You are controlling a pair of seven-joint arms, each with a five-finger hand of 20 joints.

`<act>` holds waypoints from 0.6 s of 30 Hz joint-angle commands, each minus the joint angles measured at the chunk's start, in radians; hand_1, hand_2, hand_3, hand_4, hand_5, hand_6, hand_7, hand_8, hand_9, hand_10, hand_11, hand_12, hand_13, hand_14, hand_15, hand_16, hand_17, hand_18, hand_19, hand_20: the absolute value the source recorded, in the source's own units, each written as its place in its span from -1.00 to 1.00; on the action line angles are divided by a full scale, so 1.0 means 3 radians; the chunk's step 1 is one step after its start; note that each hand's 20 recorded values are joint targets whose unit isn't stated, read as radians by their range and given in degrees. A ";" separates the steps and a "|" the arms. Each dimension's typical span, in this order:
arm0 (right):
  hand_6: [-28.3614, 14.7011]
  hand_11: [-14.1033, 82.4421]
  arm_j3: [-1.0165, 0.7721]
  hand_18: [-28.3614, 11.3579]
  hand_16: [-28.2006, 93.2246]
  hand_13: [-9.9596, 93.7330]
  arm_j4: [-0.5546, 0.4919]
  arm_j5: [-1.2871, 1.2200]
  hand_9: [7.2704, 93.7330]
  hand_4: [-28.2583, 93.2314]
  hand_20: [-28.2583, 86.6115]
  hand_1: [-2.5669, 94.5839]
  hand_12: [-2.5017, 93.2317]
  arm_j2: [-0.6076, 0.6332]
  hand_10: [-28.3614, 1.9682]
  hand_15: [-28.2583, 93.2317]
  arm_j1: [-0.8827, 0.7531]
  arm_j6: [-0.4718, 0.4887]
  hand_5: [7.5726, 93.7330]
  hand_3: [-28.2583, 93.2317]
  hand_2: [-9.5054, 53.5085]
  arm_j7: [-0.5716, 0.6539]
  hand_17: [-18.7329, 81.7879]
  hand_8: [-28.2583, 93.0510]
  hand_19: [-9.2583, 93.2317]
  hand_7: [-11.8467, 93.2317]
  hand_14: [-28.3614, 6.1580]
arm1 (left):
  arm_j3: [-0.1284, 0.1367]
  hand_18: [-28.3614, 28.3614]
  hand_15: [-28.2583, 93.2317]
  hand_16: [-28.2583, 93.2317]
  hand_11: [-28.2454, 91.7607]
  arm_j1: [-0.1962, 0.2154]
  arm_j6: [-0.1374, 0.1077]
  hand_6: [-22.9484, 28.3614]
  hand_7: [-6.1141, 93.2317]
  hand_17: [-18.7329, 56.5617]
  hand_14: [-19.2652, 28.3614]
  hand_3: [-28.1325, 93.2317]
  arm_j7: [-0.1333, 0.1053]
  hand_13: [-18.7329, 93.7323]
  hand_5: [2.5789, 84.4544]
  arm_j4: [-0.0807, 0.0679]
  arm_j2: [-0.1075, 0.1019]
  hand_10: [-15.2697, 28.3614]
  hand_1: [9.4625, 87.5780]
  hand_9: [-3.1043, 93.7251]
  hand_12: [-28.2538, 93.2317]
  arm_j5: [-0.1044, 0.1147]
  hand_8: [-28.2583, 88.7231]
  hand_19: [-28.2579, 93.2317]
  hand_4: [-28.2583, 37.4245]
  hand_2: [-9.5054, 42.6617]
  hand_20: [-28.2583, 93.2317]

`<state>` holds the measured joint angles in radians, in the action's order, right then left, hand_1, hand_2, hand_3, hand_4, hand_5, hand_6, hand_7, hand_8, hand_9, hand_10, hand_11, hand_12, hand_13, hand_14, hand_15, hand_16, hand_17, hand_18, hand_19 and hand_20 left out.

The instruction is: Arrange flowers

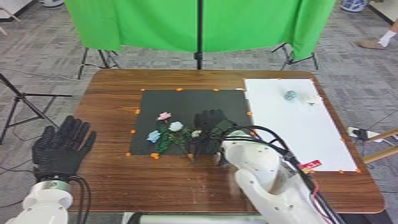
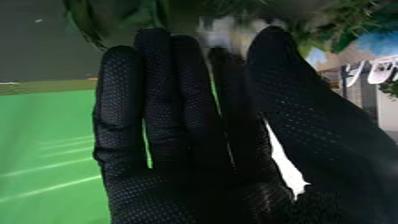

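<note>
In the head view my right hand [image 1: 211, 122] is over the black mat, just right of the flowers, its fingers open. Those flowers are a pink one [image 1: 164, 116], a white one [image 1: 176, 126], a blue one [image 1: 154, 136] and a small pale one [image 1: 196, 133], on green stems. My left hand [image 1: 60, 150] stands open at the table's left side. In the right wrist view my right hand [image 2: 182, 125] has straight fingers; a blurred white flower [image 2: 222, 36] is close beyond the fingertips, and a blue flower [image 2: 378, 44] is beyond the thumb's side. Whether the hand touches a stem I cannot tell.
The black mat [image 1: 182, 100] with orange marks lies mid-table on the brown table [image 1: 115, 185]. On the right, a white sheet [image 1: 298, 132] bears a bluish object [image 1: 290, 95], a small white object [image 1: 308, 99] and a red label [image 1: 310, 165]. A green cloth [image 1: 142, 25] hangs behind.
</note>
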<state>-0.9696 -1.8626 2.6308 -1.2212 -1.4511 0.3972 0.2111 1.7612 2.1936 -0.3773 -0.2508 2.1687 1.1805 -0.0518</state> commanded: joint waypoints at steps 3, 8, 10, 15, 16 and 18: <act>-0.03 -0.39 -0.0091 -0.69 -0.24 0.25 -0.0255 -0.0098 0.30 -1.00 -0.04 0.11 -0.61 0.0041 -0.27 0.14 -0.0056 0.0022 0.19 0.77 -1.00 0.0014 -0.09 -0.71 0.65 -0.56 -0.21 | -0.0023 0.49 0.21 -0.64 -0.08 0.0021 -0.0030 0.24 -0.46 -0.60 0.43 0.68 0.0030 -0.11 0.17 -0.0009 0.0041 0.37 -0.50 -0.05 -0.33 0.0016 -0.71 0.05 -1.00 0.07 -0.23; -0.02 -0.41 -0.0421 -0.71 -0.25 0.21 -0.0284 -0.0207 0.21 -1.00 -0.06 0.07 -0.61 0.0167 -0.31 0.13 -0.0033 -0.0234 0.14 0.77 -1.00 0.0309 -0.09 -0.70 0.63 -0.57 -0.25 | -0.0037 0.49 0.21 -0.64 -0.08 0.0014 0.0025 0.24 -0.46 -0.61 0.43 0.69 0.0018 -0.11 0.17 -0.0013 0.0053 0.37 -0.50 -0.05 -0.33 -0.0008 -0.71 0.05 -1.00 0.07 -0.23; -0.01 -0.43 -0.0610 -0.69 -0.27 0.15 -0.0190 -0.0244 0.15 -1.00 -0.09 0.05 -0.62 0.0249 -0.35 0.09 0.0022 -0.0381 0.09 0.77 -1.00 0.0489 -0.10 -0.70 0.59 -0.57 -0.31 | -0.0040 0.49 0.21 -0.64 -0.08 0.0016 0.0058 0.23 -0.46 -0.61 0.43 0.69 0.0020 -0.11 0.16 -0.0016 0.0055 0.37 -0.50 -0.05 -0.33 -0.0024 -0.71 0.05 -1.00 0.07 -0.23; 0.02 -0.53 -0.1173 -0.60 -0.35 -0.02 0.0156 -0.0143 -0.11 -1.00 -0.17 0.13 -0.68 0.0407 -0.25 -0.13 0.0159 -0.0406 -0.06 0.77 -1.00 0.0653 -0.12 -0.70 0.50 -0.57 -0.20 | -0.0032 0.49 0.21 -0.64 -0.09 0.0063 0.0102 0.23 -0.47 -0.60 0.43 0.68 0.0037 -0.11 0.16 -0.0012 0.0068 0.37 -0.50 -0.06 -0.33 -0.0041 -0.71 0.04 -1.00 0.06 -0.23; 0.04 -0.55 -0.1264 -0.58 -0.36 -0.05 0.0213 -0.0167 -0.13 -1.00 -0.18 0.15 -0.69 0.0443 -0.20 -0.16 0.0180 -0.0394 -0.07 0.77 -1.00 0.0700 -0.13 -0.70 0.49 -0.56 -0.17 | -0.0031 0.49 0.21 -0.64 -0.09 0.0074 0.0100 0.23 -0.47 -0.60 0.43 0.68 0.0032 -0.11 0.15 -0.0008 0.0067 0.37 -0.50 -0.06 -0.33 -0.0039 -0.71 0.04 -1.00 0.06 -0.23; 0.06 -0.56 -0.1388 -0.55 -0.37 -0.09 0.0341 -0.0169 -0.18 -1.00 -0.19 0.17 -0.70 0.0523 -0.18 -0.21 0.0235 -0.0381 -0.08 0.78 -1.00 0.0783 -0.15 -0.70 0.46 -0.56 -0.14 | -0.0028 0.49 0.20 -0.64 -0.09 0.0083 0.0100 0.23 -0.47 -0.61 0.43 0.68 0.0028 -0.12 0.15 -0.0006 0.0070 0.37 -0.50 -0.06 -0.33 -0.0038 -0.71 0.04 -1.00 0.06 -0.23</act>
<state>-1.2033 -1.8827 2.5425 -1.1782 -1.4527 0.2736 0.3860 1.7567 2.1925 -0.3638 -0.2494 2.1681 1.1903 -0.0583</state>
